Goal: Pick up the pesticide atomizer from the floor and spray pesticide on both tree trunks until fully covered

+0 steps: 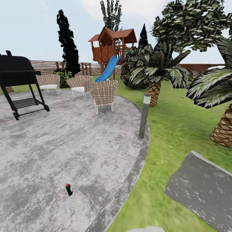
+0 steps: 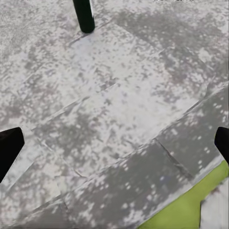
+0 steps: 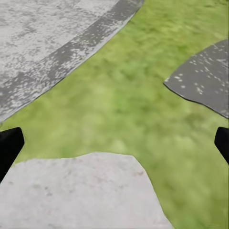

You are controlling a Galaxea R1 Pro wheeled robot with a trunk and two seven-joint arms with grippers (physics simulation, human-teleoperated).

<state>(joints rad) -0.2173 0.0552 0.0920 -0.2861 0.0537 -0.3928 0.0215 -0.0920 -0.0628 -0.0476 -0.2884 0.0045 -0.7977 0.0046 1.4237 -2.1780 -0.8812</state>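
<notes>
**Still short of the sprayer**

Right now the fetch is the step in hand: the pesticide atomizer (image 1: 68, 189) stands on the grey paved patio (image 1: 64, 141), near its curved edge, untouched. Its dark body shows in the left wrist view (image 2: 83, 15), well ahead of the left gripper (image 2: 114, 143), whose fingers sit spread wide. The right gripper (image 3: 114, 145) hangs open over grass. Next, I'd guess, comes rolling closer and reaching down. Which trees need spraying is hard to say.
</notes>
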